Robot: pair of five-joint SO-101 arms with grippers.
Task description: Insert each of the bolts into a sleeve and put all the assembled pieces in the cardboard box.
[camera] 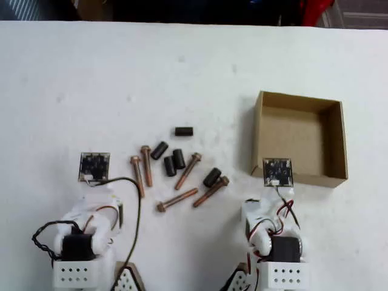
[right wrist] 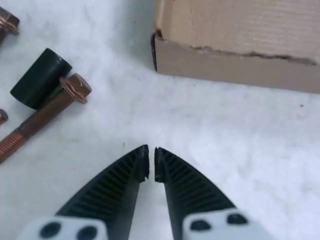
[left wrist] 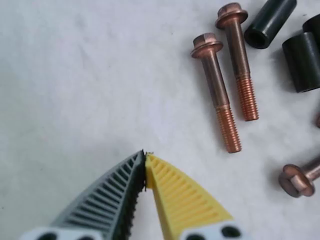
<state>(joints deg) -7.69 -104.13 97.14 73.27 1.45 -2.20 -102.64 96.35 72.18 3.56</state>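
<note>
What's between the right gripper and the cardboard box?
Only bare table. The right wrist view shows white surface running from the right gripper to the box, with nothing lying on it.

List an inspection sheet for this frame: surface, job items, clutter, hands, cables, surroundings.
Surface: white table, faintly smudged.
Job's things: five copper bolts and five black sleeves lie loose between the arms, none assembled. The cardboard box is open with nothing in it, ahead of the right arm.
Clutter: nothing seen.
Hands: left hand shut and empty, over bare table beside the bolts. Right hand shut and empty, short of the box's near wall.
Cables: black cable loops over the table by the left arm; red and white wires on the right arm.
Surroundings: dark room beyond the far edge, with a red object.
</note>
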